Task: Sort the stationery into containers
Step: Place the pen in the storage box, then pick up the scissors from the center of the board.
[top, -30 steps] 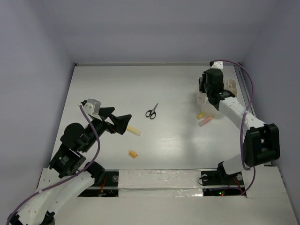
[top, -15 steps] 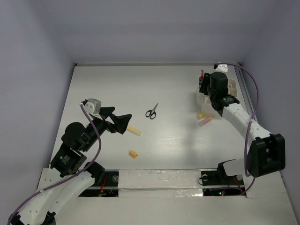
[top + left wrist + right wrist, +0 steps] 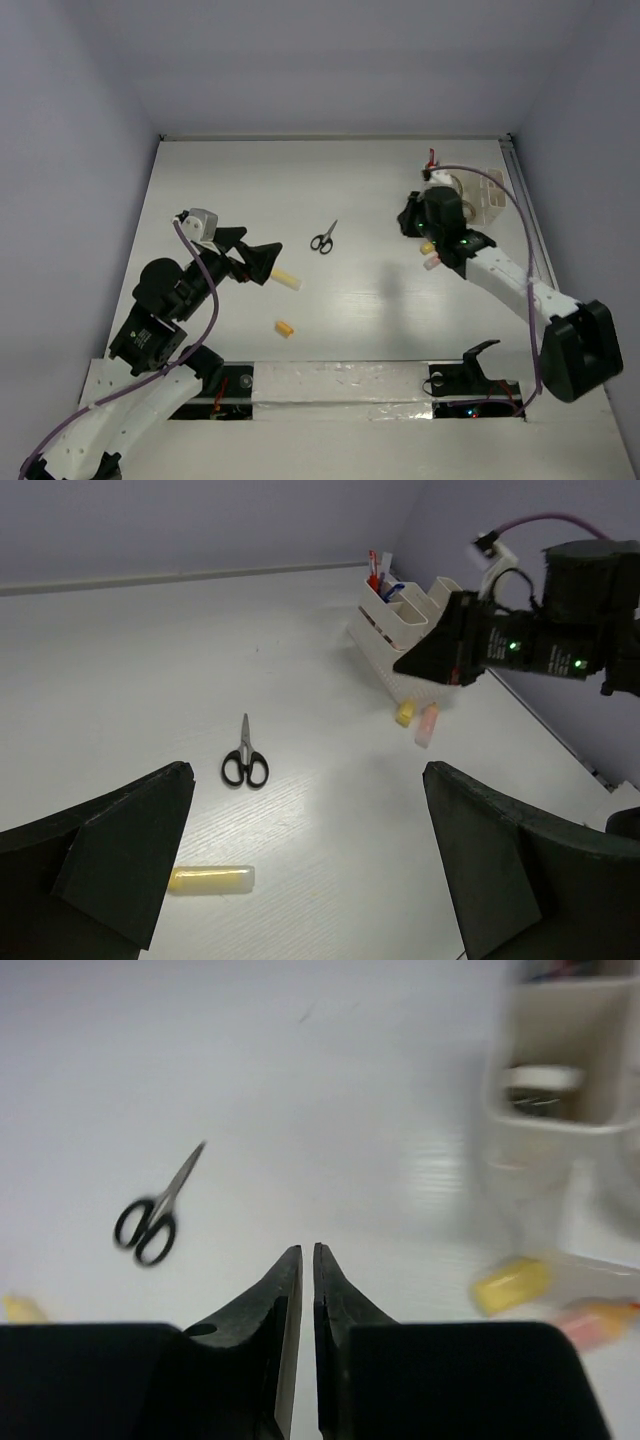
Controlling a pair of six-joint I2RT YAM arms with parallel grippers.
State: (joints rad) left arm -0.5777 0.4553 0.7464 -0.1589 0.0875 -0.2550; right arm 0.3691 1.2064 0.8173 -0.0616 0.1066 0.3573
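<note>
The white organiser stands at the far right, with a tape roll and red and blue pens in its compartments. My right gripper hovers just left of it, shut and empty. A small yellow block and a pink block lie in front of the organiser. Black-handled scissors lie mid-table. My left gripper is wide open and empty above a long yellow block, which lies by its left finger. An orange block sits nearer the front.
Grey walls enclose the table on the left, back and right. A metal rail runs along the right edge behind the organiser. The taped front edge holds both arm bases.
My right arm has drawn back from over the organiser, towards the left and front, and its jaws have closed. The left arm has not moved.
</note>
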